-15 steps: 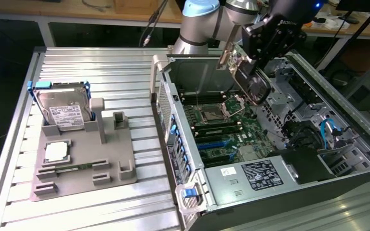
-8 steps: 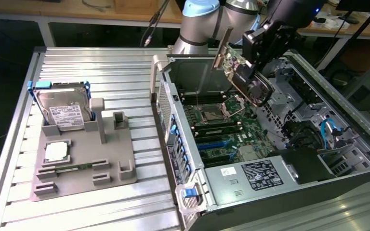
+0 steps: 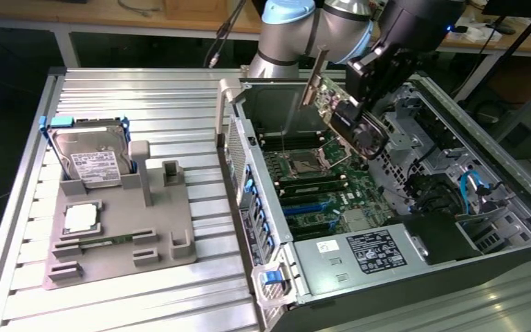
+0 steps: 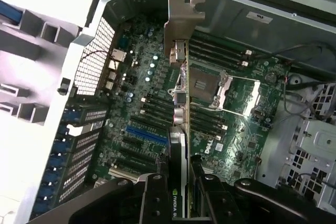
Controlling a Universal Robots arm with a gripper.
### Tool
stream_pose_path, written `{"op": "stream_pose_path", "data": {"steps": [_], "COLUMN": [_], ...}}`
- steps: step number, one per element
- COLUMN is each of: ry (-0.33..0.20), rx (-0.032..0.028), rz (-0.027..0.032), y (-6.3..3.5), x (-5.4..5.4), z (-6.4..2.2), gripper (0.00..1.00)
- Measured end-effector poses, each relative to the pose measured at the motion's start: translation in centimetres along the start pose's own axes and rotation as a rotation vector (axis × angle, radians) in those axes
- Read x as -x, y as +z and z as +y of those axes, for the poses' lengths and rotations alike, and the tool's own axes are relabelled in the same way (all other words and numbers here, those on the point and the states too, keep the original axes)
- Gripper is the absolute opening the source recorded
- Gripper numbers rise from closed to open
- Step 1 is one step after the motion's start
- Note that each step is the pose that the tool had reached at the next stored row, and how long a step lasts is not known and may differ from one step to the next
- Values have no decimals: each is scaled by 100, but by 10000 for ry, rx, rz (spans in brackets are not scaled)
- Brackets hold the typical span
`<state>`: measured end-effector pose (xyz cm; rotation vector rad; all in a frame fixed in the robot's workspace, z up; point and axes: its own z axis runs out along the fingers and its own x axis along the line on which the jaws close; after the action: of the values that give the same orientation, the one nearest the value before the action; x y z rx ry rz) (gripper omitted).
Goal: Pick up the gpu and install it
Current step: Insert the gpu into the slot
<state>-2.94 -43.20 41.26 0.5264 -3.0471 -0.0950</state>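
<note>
the gpu (image 4: 180, 103) is clamped edge-on between the jaws of the gripper (image 4: 181, 198), which are narrowed onto the card's near end. its silvery bracket (image 4: 182, 19) is at the end far from the wrist. the card hangs above the motherboard (image 4: 142, 103) inside the open computer case (image 3: 450, 256), clear of the slots. toward the exterior view's left, a grey tray (image 3: 155, 252) holding a hard drive (image 3: 90, 162) and a processor chip (image 3: 81, 218) rests on the table (image 3: 108, 304).

One gpu (image 4: 179, 77), one hard drive (image 3: 88, 162), one processor (image 3: 81, 218), one case (image 3: 247, 200).
</note>
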Motion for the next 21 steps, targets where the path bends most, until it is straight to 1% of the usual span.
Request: {"op": "stream_pose_path", "data": {"steps": [8,16,21], "ry": [-1571,-3068,-3525], "rx": [-60,-122,-135], "rz": [109,195,220], "y": [80,114,111], "x": [3,5,25], "z": [-6,-9,-20], "gripper": [27,27,27]}}
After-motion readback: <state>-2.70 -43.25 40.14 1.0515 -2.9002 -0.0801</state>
